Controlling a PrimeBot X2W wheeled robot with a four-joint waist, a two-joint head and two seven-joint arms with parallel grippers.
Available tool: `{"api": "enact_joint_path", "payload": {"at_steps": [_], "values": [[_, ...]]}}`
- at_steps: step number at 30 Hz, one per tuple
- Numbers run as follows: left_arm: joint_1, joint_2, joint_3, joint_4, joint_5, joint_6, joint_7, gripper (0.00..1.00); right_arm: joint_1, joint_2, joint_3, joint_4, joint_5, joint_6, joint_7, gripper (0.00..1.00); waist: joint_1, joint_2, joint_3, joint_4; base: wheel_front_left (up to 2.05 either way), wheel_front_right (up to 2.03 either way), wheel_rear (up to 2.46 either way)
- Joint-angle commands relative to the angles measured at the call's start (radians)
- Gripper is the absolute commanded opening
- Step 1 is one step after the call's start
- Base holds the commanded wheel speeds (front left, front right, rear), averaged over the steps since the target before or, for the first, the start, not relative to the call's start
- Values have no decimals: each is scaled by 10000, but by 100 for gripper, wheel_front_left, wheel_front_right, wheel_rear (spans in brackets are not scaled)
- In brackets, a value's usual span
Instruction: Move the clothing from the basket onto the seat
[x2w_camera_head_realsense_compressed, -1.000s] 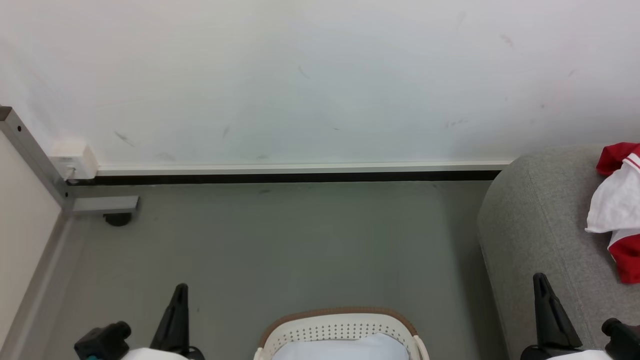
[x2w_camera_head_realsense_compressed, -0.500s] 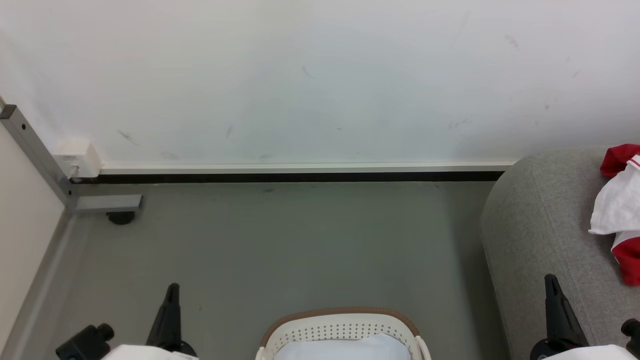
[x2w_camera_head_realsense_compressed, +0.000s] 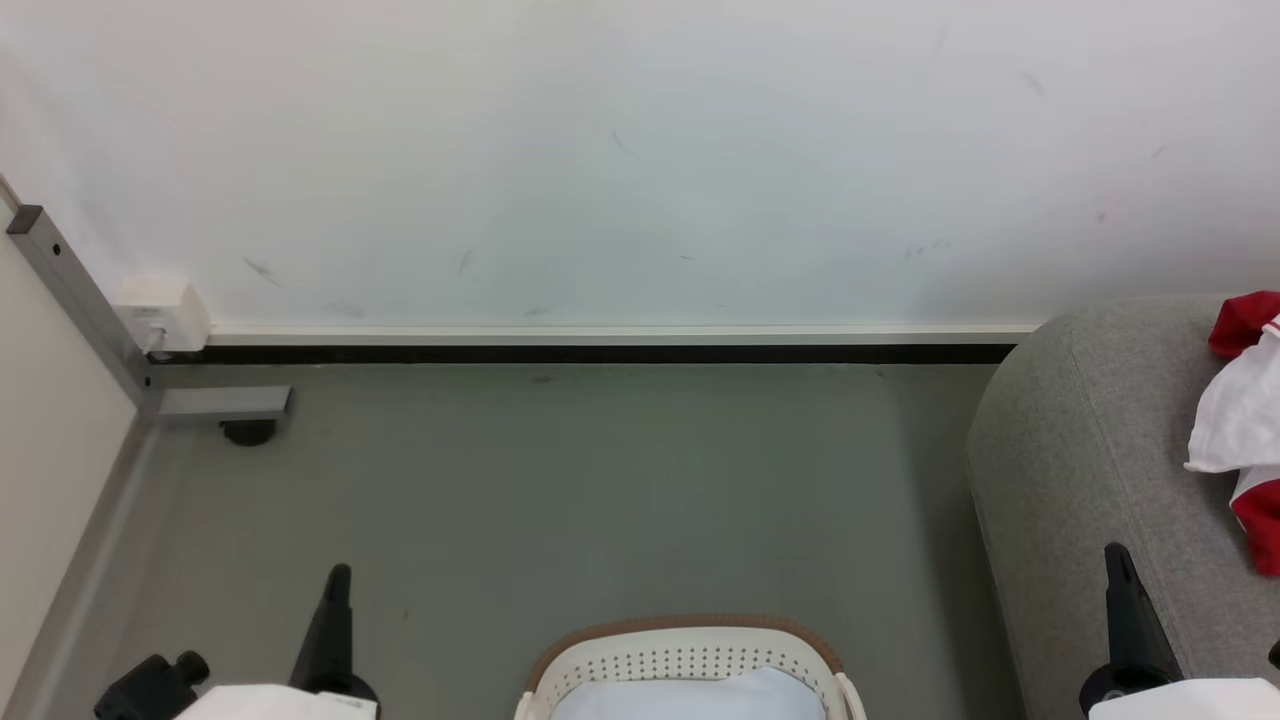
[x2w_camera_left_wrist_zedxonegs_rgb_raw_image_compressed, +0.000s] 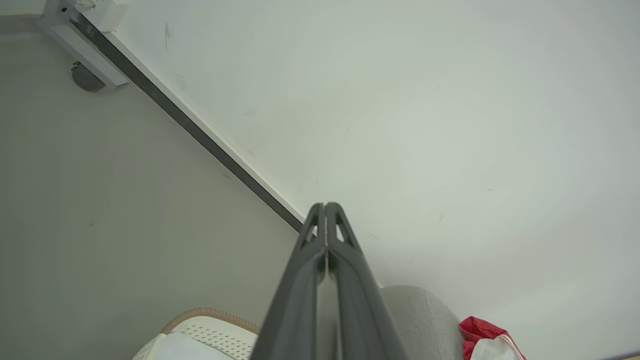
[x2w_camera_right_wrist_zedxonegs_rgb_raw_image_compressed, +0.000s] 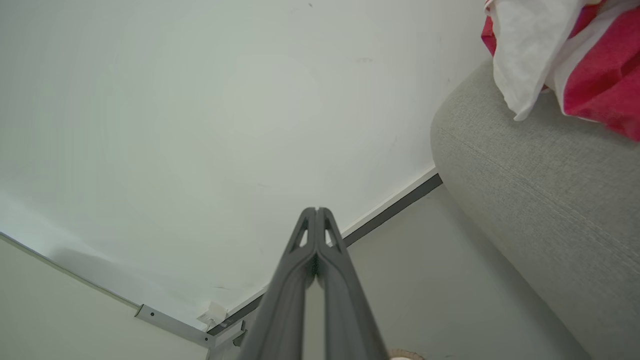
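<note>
**Desk:** What do the arms end in?

**Photographer:** The left gripper (x2w_camera_left_wrist_zedxonegs_rgb_raw_image_compressed: 325, 207) and right gripper (x2w_camera_right_wrist_zedxonegs_rgb_raw_image_compressed: 317, 211) each carry two long, matte charcoal fingers (x2w_camera_left_wrist_zedxonegs_rgb_raw_image_compressed: 295, 310), tapering to thin tips with small triangular cut-outs. Behind them are white casings (x2w_camera_head_realsense_compressed: 285, 703), and beside the left one is a black knobbed fitting (x2w_camera_head_realsense_compressed: 150, 685).

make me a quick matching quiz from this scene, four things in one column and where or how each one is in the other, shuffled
Column one
1. red jersey
2. pale cloth
3. basket
4. left hand

Column two
a. standing on the floor, low in the middle of the head view
b. lying on the grey sofa
c. inside the basket
d. shut, holding nothing

Pairs: 1-b, 2-c, 3-a, 4-d
</note>
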Motion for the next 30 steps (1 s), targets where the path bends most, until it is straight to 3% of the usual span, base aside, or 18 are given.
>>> {"api": "enact_joint_path", "payload": {"at_steps": [1,30], "values": [[-248,50,86,-133,-289,-14,57,0,-216,-87,-60,-85,291,-7,53,0,0,0,0,8,0,0,0],[-347,30,408,-158,-3212,-23,891,0,-367,-73,-432,40,3204,-12,873,0,0,0,7,177,0,0,0]]}}
